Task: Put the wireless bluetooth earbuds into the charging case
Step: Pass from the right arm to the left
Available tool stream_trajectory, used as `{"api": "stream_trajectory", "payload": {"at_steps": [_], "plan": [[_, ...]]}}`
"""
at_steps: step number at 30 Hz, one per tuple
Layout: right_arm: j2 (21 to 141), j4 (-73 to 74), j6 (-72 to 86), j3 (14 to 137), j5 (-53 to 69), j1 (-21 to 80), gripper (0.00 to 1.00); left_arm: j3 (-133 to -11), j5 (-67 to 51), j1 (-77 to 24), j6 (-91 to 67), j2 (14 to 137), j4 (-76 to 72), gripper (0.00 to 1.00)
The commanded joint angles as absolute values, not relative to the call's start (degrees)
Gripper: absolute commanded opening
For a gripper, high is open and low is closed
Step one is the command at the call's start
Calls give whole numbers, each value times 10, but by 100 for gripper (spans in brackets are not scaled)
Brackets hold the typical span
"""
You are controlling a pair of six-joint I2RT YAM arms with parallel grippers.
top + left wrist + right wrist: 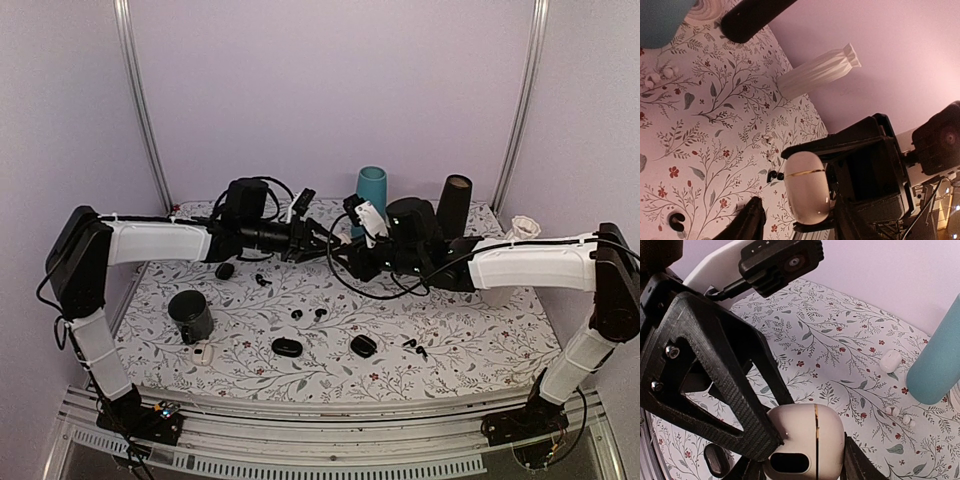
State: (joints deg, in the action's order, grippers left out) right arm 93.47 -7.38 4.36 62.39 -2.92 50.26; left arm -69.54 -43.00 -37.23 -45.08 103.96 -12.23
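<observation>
My right gripper is shut on a cream-white charging case with a gold seam, its lid closed, held above the back middle of the table. In the right wrist view the case sits between my right fingers. My left gripper is open. In the left wrist view its fingers straddle the case, and one finger touches the case's side. Tiny black earbuds lie on the table. One black earbud shows below the case.
Black pebble cases lie on the table. A dark cup stands left. A teal cylinder, a black cylinder and a white vase stand at the back. White earbuds and a white case lie nearby.
</observation>
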Motion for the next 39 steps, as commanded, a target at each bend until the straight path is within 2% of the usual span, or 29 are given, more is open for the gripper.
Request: {"api": "stream_trajectory", "payload": {"at_steps": [1,5,19,22,24,27,29,34,37,39], "plan": [[926,-48,20,651,-29,510,23,-717,-455,-370,-450,1059,-140,45],[931,-41,10,659,-33,511,23,-719,-463,-372,-454,1066,-142,39],[945,-7,-24,687,-6,512,24,-725,-477,-376,-458,1080,-149,32],[947,-2,-28,688,-1,512,25,-725,-477,-377,-456,1081,-150,24],[950,1,-27,688,0,512,30,-724,-477,-377,-456,1081,-152,15],[948,1,-16,688,8,511,44,-718,-476,-377,-455,1080,-160,0],[944,-2,-5,687,14,509,59,-708,-478,-377,-454,1074,-180,0],[910,-29,43,663,53,492,83,-668,-478,-376,-452,1044,-252,0],[877,-58,74,638,80,475,92,-650,-477,-374,-446,1019,-290,0],[852,-78,96,624,94,467,94,-638,-470,-370,-438,1003,-309,0]]}}
